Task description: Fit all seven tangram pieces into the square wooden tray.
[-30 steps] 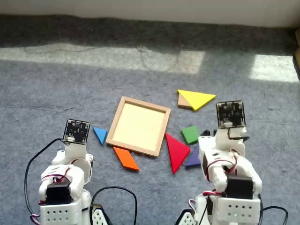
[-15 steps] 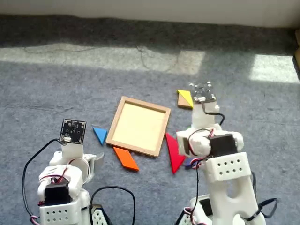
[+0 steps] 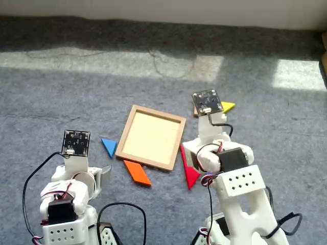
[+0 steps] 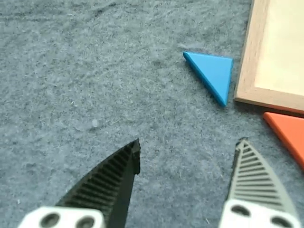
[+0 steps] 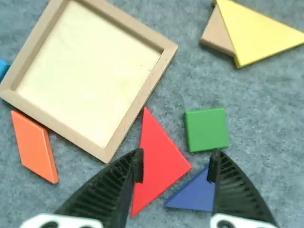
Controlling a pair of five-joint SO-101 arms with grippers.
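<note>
The square wooden tray (image 3: 124, 130) lies empty in the middle of the carpet. My left gripper (image 4: 189, 142) hovers open over bare carpet, short of the light blue triangle (image 4: 212, 73) that lies beside the tray rim (image 4: 246, 57). My right gripper (image 5: 175, 153) is open above the red triangle (image 5: 156, 161), with the green square (image 5: 205, 129) and dark blue triangle (image 5: 194, 192) close by. The yellow triangle (image 5: 259, 31) overlaps a tan piece (image 5: 216, 33) farther off. The orange parallelogram (image 5: 34, 146) lies by the tray's near corner.
Grey carpet covers the floor. In the high view the right arm (image 3: 225, 163) stretches over the pieces to the right of the tray and hides part of the red triangle (image 3: 190, 168). The left arm (image 3: 71, 178) stays folded near the front edge.
The right arm has unfolded forward over the green and dark blue pieces, then swung a little left toward the tray. The left arm's wrist has shifted slightly left.
</note>
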